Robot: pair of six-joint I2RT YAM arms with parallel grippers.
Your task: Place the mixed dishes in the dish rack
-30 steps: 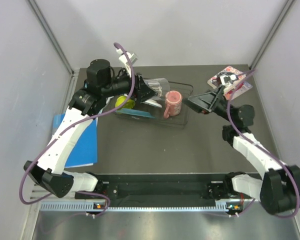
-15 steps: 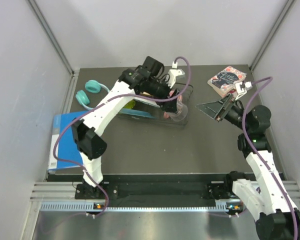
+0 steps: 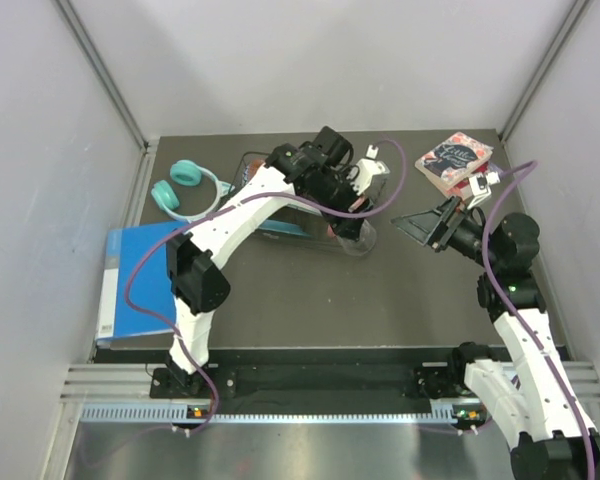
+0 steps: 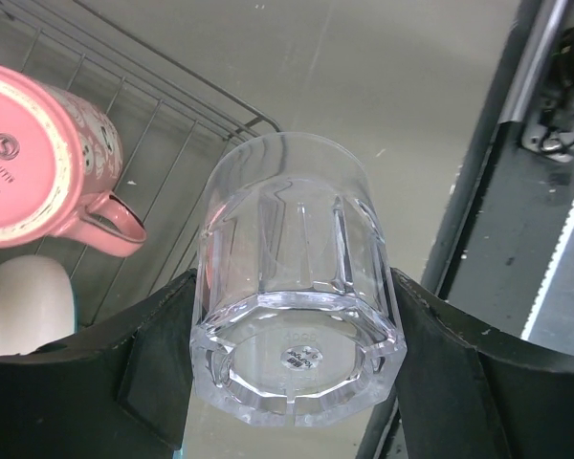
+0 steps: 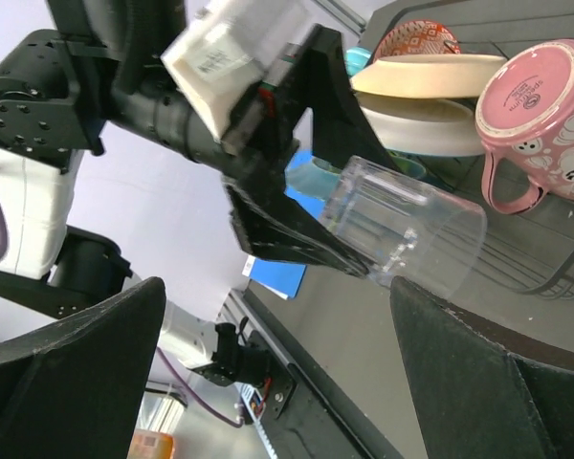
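Note:
My left gripper (image 3: 354, 222) is shut on a clear faceted glass tumbler (image 3: 359, 240) and holds it on its side at the right end of the black wire dish rack (image 3: 318, 245). In the left wrist view the glass (image 4: 297, 287) sits between both pads over the rack's corner (image 4: 210, 113), next to the pink floral mug (image 4: 38, 163). The right wrist view shows the glass (image 5: 407, 234), the mug (image 5: 540, 110), stacked cream plates (image 5: 430, 86) and a red-blue patterned bowl (image 5: 416, 38) in the rack. My right gripper (image 3: 420, 222) is open and empty, just right of the rack.
Teal headphones (image 3: 185, 186) lie at the back left. A blue folder (image 3: 135, 285) lies at the left edge. Floral books (image 3: 458, 160) sit at the back right, behind my right gripper. Grey walls close in the table on three sides.
My left arm has swung from the rack's middle to its right end, carrying the glass, which uncovered the headphones. My right gripper has shifted slightly right.

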